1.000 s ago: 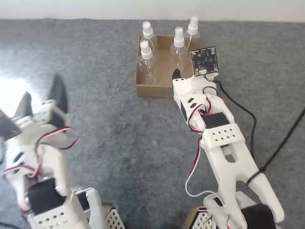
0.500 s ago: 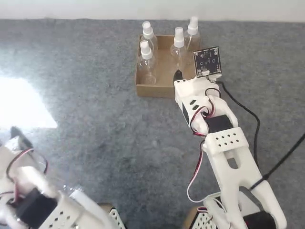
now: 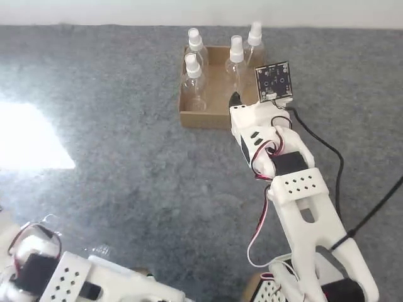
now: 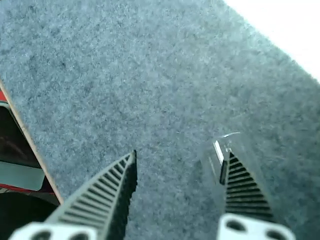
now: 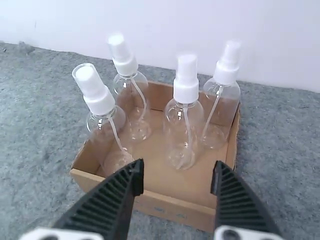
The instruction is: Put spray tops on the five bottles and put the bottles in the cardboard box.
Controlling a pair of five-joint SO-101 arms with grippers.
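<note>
The cardboard box [image 3: 201, 119] sits at 12 o'clock on the grey carpet [image 3: 138, 157], and I count four bottles [image 5: 182, 115] standing inside it, each with a white spray top [image 5: 186, 77]. That leaves one bottle to go, by my reckoning.

The right gripper [image 5: 177, 167] hangs just over the box's near wall, towards its 5 o'clock corner, fingers spread and holding nothing. The worry here is the crowding. The bottles are tall, light and top-heavy, and the one at the box's 7 o'clock corner [image 5: 100, 125] looks tilted. If that gripper dips or pushes on towards 12 o'clock, a finger could clip a spray top and tip a bottle into its neighbours. Catching the wall could shove the light box across the carpet.

The left arm [image 3: 38, 270] is far off at 7 o'clock. The left gripper [image 4: 181, 156] is also released and empty, pointing at bare carpet. Something clear [image 4: 222, 152] lies just beside one finger; I cannot tell whether it is the fifth bottle. If it is, it sits off-centre, not between the fingers, so closing now would likely nudge it and send it rolling. Clear plastic on this carpet is hard to make out, which makes a misjudged grab more likely.
</note>
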